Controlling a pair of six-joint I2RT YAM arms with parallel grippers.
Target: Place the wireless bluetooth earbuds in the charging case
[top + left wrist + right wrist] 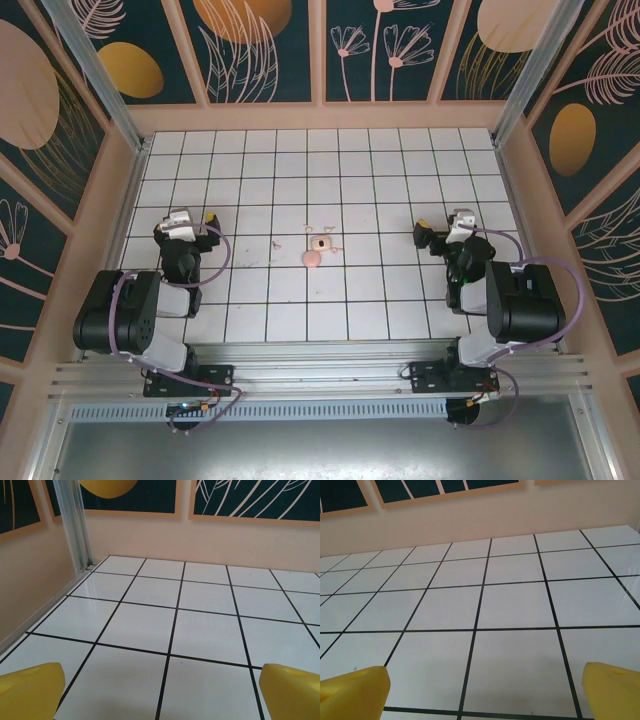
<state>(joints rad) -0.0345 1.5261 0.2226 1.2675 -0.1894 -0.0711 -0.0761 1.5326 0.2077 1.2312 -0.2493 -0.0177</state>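
The white tiled worktop (pixel 400 300) is the largest thing. The top view gives the small things near its middle, between the two arms and well apart from both. The charging case (pixel 312 259) is the beige piece with a dark centre. Just in front of it sits a smooth, round salmon-pink piece. The earbuds (pixel 277 243) are tiny pale bits scattered near these. The wrist views give the yellow fingertips (pixel 30 690) close up: the left gripper (pixel 162 695) and the right gripper (pixel 485 690) both stand wide over the tiles, holding nothing.
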